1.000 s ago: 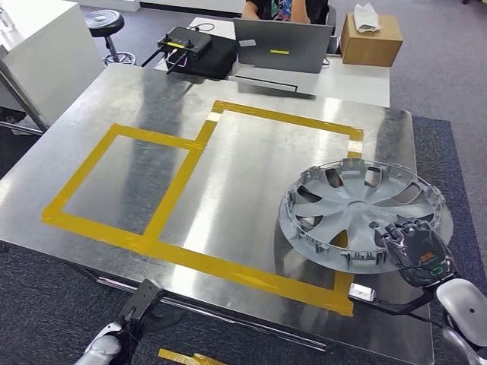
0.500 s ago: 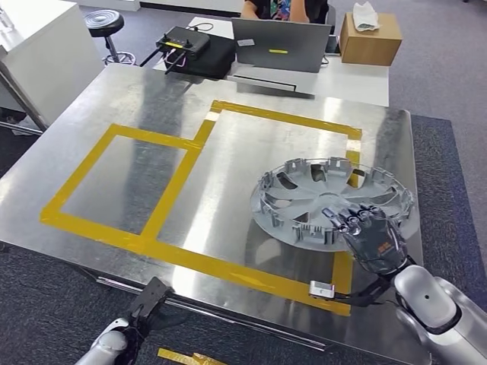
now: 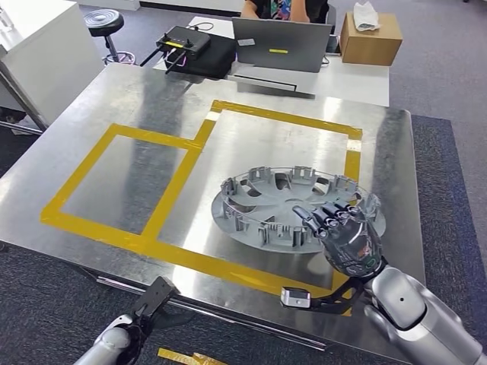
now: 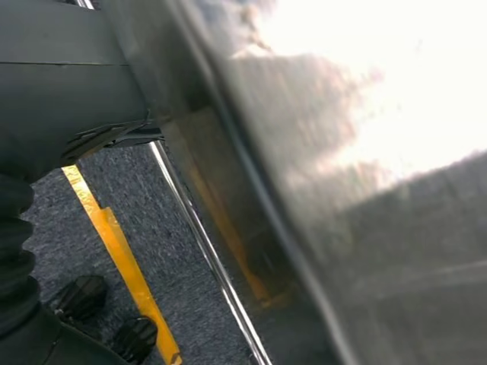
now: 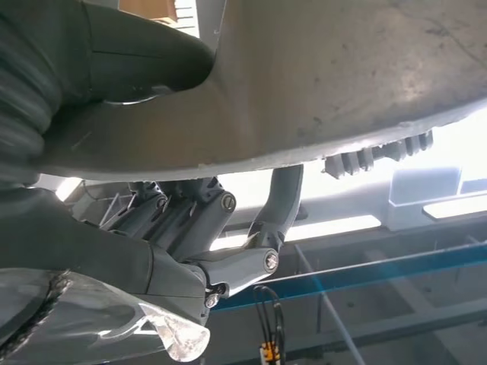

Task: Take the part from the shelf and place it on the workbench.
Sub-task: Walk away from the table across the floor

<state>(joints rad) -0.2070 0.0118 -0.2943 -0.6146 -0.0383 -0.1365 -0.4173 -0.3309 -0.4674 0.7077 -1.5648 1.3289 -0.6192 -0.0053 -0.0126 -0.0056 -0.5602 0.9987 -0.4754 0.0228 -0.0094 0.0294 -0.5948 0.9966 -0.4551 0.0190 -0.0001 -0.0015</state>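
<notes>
Since a second ago your right hand [image 3: 351,242] has carried the wheel cover [image 3: 270,207] inward from the right edge of the yellow tape frame [image 3: 172,182]; it now sits inside the frame's larger box, inner face up, lying nearly flat on or just above the workbench [image 3: 115,99]. Whether it touches the metal you cannot tell from the head view.

Your right hand grips the cover's near rim, dark fingers [image 3: 322,217] over the top edge. Judge the part as light, stiff moulded plastic with thin clip tabs round the rim that could snap, so hold by the rim between tabs and don't drag it across the sheet.

From the right wrist view you get what the head view hides: the thumb [image 5: 144,53] pressed against the cover's smooth outer face [image 5: 345,76], fingers below. Your left hand [image 3: 112,346] hangs under the workbench's near edge; its fingers aren't clear enough to tell spread from closed.
</notes>
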